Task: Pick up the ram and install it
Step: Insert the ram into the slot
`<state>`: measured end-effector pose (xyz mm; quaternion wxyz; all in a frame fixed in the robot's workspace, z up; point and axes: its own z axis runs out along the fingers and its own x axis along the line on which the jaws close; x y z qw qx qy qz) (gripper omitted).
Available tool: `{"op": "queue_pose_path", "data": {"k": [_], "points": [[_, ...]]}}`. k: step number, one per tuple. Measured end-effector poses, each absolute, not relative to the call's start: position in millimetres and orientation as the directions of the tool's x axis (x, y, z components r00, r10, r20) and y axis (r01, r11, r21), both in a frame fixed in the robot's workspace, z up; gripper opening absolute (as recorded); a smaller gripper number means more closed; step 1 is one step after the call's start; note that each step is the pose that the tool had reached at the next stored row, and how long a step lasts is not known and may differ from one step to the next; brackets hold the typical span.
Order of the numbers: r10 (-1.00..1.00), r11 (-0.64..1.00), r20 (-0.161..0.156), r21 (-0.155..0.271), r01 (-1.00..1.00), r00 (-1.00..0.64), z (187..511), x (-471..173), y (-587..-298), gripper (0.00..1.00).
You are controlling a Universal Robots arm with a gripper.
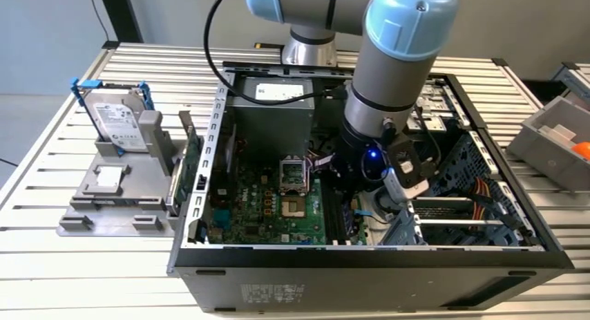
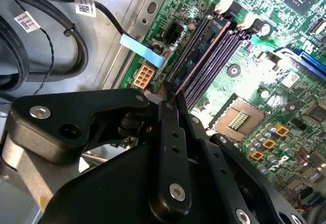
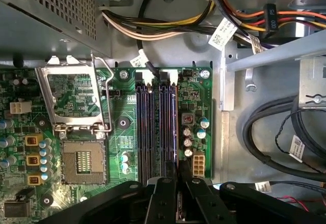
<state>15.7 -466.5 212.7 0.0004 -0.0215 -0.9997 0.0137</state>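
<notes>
1. the gripper (image 2: 170,94) is matt black plastic or coated metal, its links pinned with shiny steel screws.
2. the motherboard (image 3: 122,112) under it is glossy green circuit board with bright solder points.
3. the memory slots (image 3: 155,127) just ahead of the fingertips are dark, smooth plastic.
4. the cpu socket frame (image 3: 74,99) off to one side is bare, polished metal.
5. the case floor (image 3: 254,96) beside the board is dull grey sheet metal.
6. the cables (image 3: 275,132) there wear smooth black rubbery sheathing with white paper labels.
</notes>
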Motion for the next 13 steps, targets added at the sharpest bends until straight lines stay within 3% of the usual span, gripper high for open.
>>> {"op": "queue_pose_path", "data": {"k": [13], "points": [[0.043,0.999,0.000,-0.027,0.043,-0.999,210.7,17.6,-464.6,0.00]]}}
